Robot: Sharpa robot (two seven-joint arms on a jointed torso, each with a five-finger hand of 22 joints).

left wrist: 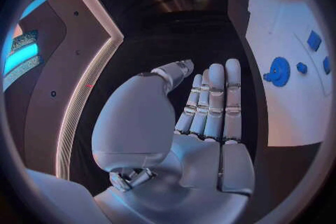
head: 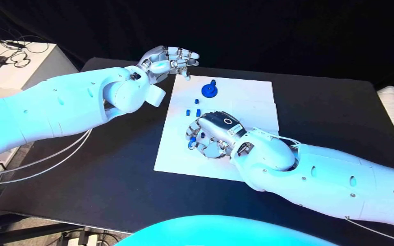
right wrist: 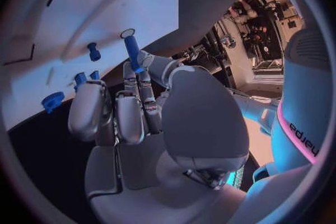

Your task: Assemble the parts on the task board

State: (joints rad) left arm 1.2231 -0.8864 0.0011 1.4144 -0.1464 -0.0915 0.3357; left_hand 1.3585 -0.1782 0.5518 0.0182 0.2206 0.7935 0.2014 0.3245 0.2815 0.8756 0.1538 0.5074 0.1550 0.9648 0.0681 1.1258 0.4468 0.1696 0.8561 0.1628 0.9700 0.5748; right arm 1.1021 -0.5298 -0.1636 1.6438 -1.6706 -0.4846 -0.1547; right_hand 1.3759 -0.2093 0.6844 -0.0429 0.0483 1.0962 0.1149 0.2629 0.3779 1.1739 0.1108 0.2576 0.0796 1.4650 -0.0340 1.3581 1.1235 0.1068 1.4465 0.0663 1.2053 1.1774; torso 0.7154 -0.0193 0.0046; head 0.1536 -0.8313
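Lay flat in the middle of the black table point(head: 98, 177): the white task board point(head: 254, 95). Carried on it a blue gear-shaped part point(head: 210, 90) toward its far end, and nearer the middle a few small blue parts point(head: 193, 111) close together. Showed again from the left wrist as a blue toothed disc point(left wrist: 279, 71) with small blue pieces beside it on the board.

Hung over the board's near half, knuckles up: the right hand point(head: 212, 134), fingers curled down. Pinched a blue peg point(right wrist: 131, 51) between thumb and a finger, upright, its ring-shaped end well above the board's surface. Peeped out below that hand's fingers in the head view as a bit of blue point(head: 192, 142).

Hovered off the board's far left corner: the left hand point(head: 168, 61), released, fingers straight and side by side, grasping nothing, palm bare in its own wrist view point(left wrist: 210, 123).
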